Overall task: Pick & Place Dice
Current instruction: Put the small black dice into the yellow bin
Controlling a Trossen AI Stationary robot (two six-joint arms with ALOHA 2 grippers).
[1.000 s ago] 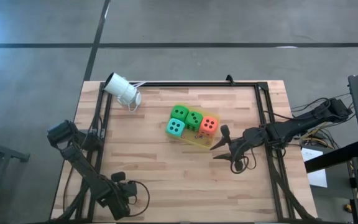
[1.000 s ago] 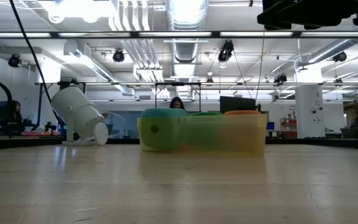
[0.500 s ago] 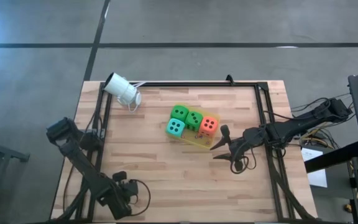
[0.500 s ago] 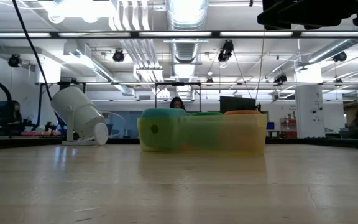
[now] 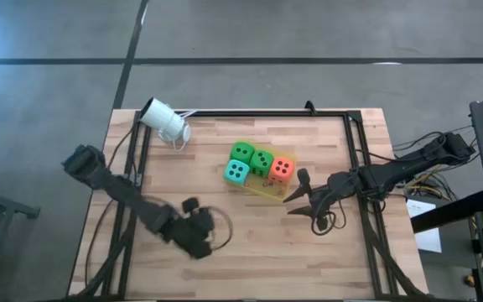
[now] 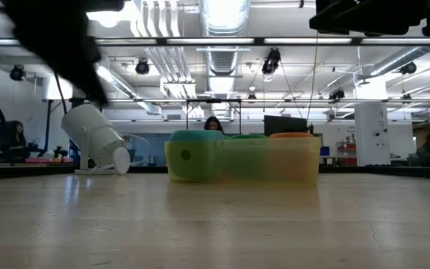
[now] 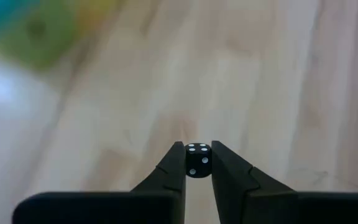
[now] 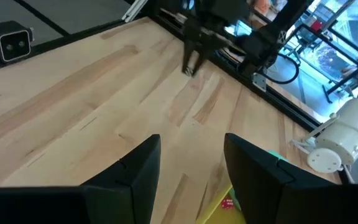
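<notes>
Two bright green dice (image 5: 242, 152) (image 5: 262, 159), a teal one (image 5: 236, 172) and an orange-red one (image 5: 283, 168) sit in a clear yellow container (image 5: 264, 192) at the table's middle. My left gripper (image 5: 189, 205) hangs over the near-left part of the table, shut on a small black die (image 7: 197, 160) with white pips. My right gripper (image 5: 297, 194) stands open just right of the container, nothing between its fingers (image 8: 146, 152). My left gripper pinches the black die by two opposite faces (image 7: 197, 167) between its two fingers, at their free ends. The fingers slant down toward the table. The die is clear of the wood, one face with white pips showing toward the wrist.
A white cylinder-shaped camera (image 5: 164, 120) lies at the far left corner, its cable beside it. A black frame (image 5: 359, 168) runs around the table's edges. Bare wood lies between my left gripper and the container (image 6: 241, 158).
My left gripper has swung from the near-left corner up and toward the table's middle, turning as it went. Its arm now shows at the upper left of the low view. The container, its dice and my right gripper have kept still.
</notes>
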